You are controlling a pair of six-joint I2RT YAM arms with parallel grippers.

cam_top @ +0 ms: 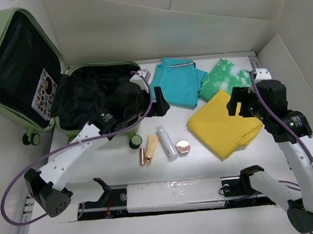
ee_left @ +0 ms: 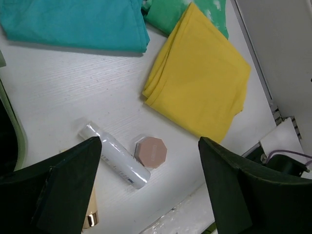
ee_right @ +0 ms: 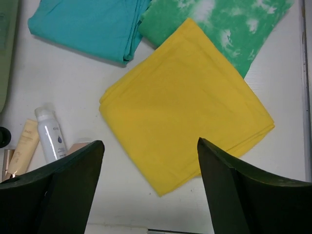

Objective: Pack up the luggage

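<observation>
The pale green luggage point(cam_top: 16, 22) lies open at the far left, its black-lined base point(cam_top: 90, 98) flat on the table. My left gripper point(cam_top: 159, 104) is open and empty, hovering just right of the base; in its wrist view it point(ee_left: 151, 163) is above a white bottle point(ee_left: 117, 157) and a pink compact point(ee_left: 151, 152). My right gripper point(cam_top: 241, 104) is open and empty above a folded yellow cloth point(cam_top: 222, 124), which lies under its jaws in the right wrist view point(ee_right: 185, 107).
A folded teal garment point(cam_top: 178, 81) and a green tie-dye cloth point(cam_top: 225, 76) lie at the back. A beige tube point(cam_top: 149, 147), the white bottle point(cam_top: 166, 141), the compact point(cam_top: 183, 146) and a dark jar point(cam_top: 134, 142) sit mid-table. A printed card point(cam_top: 45, 93) sits in the lid.
</observation>
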